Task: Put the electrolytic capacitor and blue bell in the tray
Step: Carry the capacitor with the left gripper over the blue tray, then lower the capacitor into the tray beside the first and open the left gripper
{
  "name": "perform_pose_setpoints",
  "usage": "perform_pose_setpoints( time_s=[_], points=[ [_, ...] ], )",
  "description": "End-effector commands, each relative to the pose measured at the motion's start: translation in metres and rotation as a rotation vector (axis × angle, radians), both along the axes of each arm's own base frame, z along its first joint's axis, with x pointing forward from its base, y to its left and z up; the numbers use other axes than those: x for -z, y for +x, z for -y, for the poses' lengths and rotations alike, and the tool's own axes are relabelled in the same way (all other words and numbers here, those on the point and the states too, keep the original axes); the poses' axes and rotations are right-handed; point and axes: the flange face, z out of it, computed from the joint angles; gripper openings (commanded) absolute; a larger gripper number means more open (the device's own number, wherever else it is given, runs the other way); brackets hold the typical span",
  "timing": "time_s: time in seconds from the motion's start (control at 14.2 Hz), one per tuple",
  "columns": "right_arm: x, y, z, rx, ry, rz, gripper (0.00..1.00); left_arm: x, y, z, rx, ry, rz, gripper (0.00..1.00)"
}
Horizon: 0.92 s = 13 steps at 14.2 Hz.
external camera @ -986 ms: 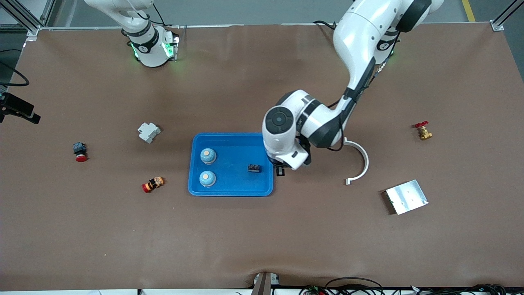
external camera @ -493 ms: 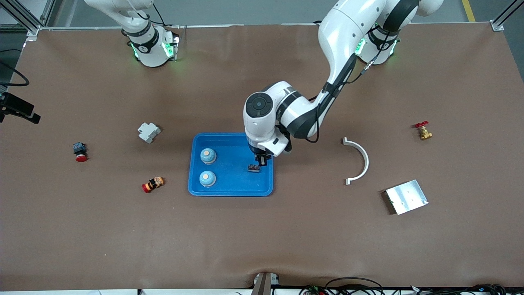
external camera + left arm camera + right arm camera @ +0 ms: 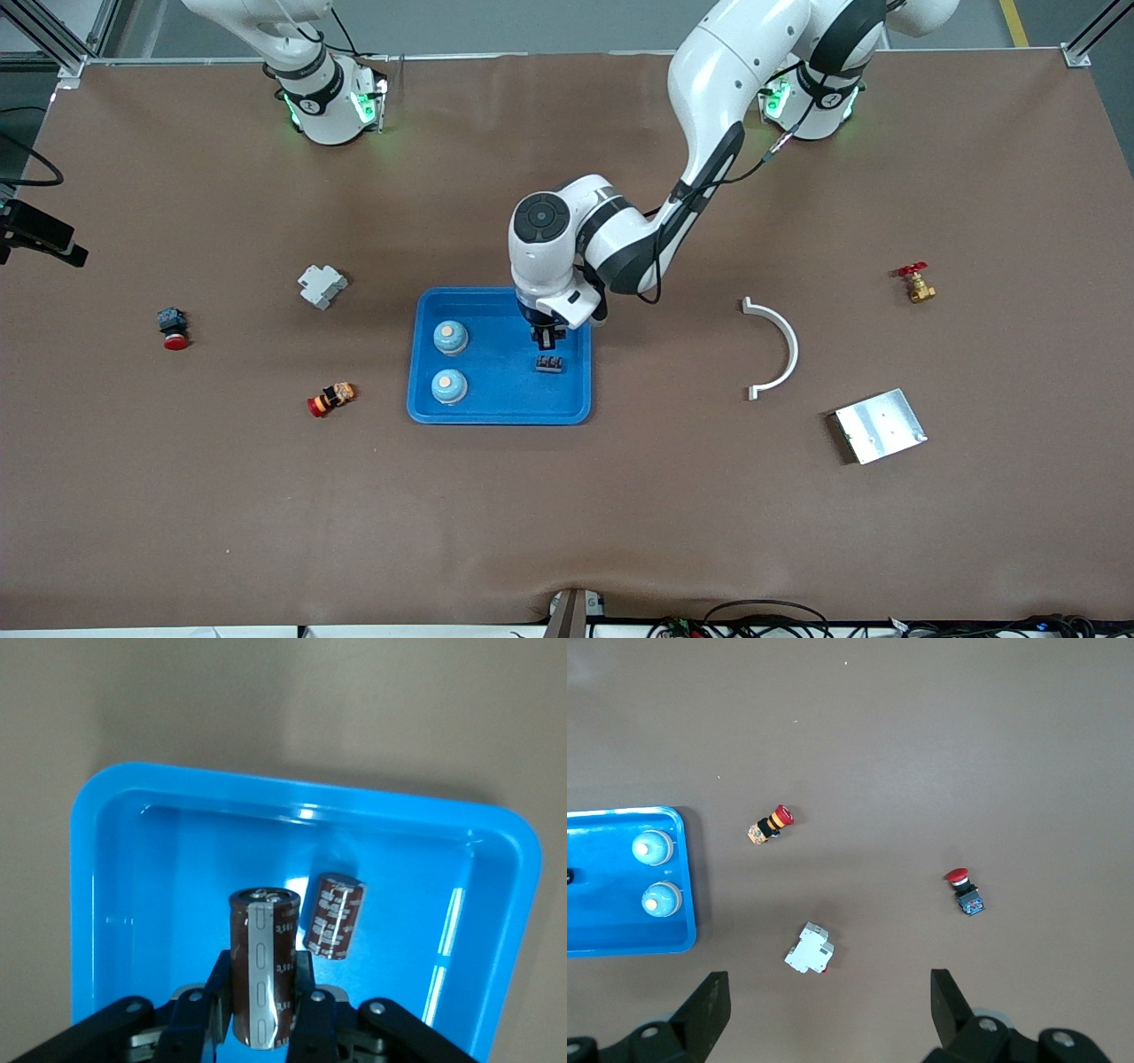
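The bright-blue tray (image 3: 496,409) lies mid-table. Two blue bells (image 3: 450,337) (image 3: 449,386) stand in it at the right arm's end, and a dark brown electrolytic capacitor (image 3: 549,363) lies in it at the left arm's end. My left gripper (image 3: 547,337) hangs over the tray just beside that capacitor, shut on a second brown capacitor (image 3: 263,966) with a silver stripe. The left wrist view shows the tray (image 3: 159,868) and the lying capacitor (image 3: 335,915) below. My right gripper (image 3: 828,1010) is open and empty, waiting high above the table; it is at the left edge of the front view.
Toward the right arm's end lie a white breaker (image 3: 322,285), a red push button (image 3: 172,329) and a red-orange button (image 3: 330,399). Toward the left arm's end lie a white curved bracket (image 3: 780,350), a silver plate (image 3: 880,425) and a brass valve (image 3: 915,283).
My left gripper has moved with its capacitor from the tray's edge at the left arm's end to over the tray's inside. The right arm has not moved.
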Motion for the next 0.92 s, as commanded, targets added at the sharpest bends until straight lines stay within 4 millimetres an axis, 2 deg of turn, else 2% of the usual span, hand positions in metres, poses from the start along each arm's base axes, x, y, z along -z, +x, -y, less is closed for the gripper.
perform_pose_setpoints(
  time_s=[0.0,0.42,0.85],
  points=[
    [-0.002,-0.002,0.002,0.008,0.014,-0.002,1.0,0.011,-0.003,0.009,0.017,0.01,0.039,0.0],
    [-0.002,-0.002,0.002,0.008,0.015,-0.002,1.0,0.028,-0.019,0.016,0.165,0.061,0.048,0.0],
    [-0.002,-0.002,0.002,0.008,0.015,-0.004,1.0,0.044,-0.029,0.01,0.217,0.095,0.025,0.0]
  ],
)
